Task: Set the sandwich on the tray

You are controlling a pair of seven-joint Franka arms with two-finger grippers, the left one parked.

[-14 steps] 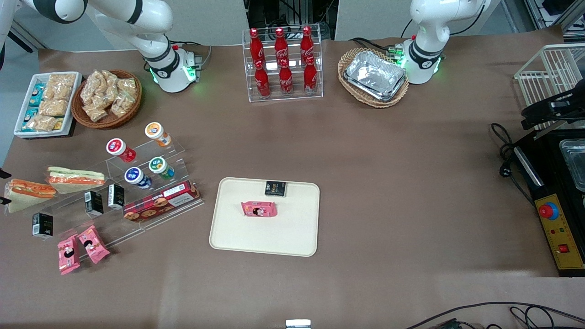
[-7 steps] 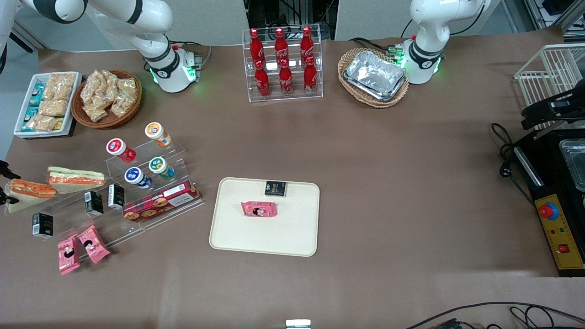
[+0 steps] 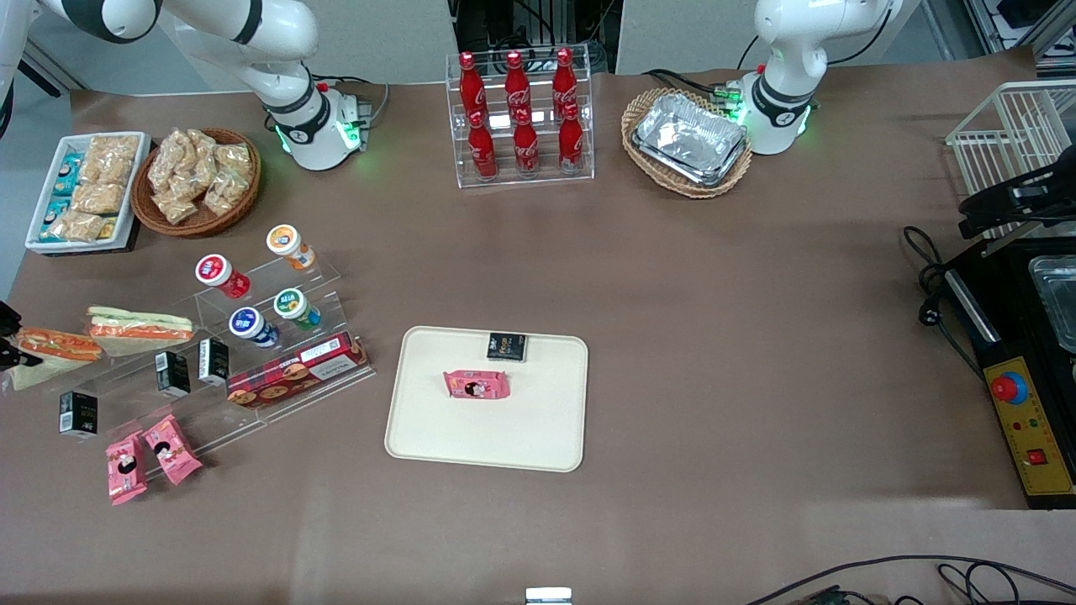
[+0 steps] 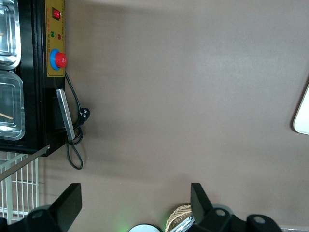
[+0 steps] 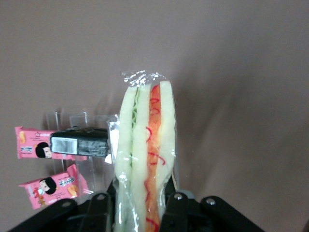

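Note:
The sandwich, a clear-wrapped wedge of white bread with orange-red filling, is at the working arm's end of the table, on the acrylic stand. My gripper shows only at the picture's edge, right at the sandwich. In the right wrist view the gripper is shut on the sandwich, with one black finger pressed on each bread face. The cream-beige tray lies in the middle of the table, well away from the gripper. It holds a pink snack packet and a small black box.
A longer sandwich with green and orange layers lies beside the held one. The tiered acrylic stand carries small cups, black boxes and a biscuit box, with pink packets nearer the camera. A cola rack and baskets stand farther back.
The gripper's fingers have come into view at the sandwich and closed on it. The sandwich has tipped and shifted slightly toward the working arm's end.

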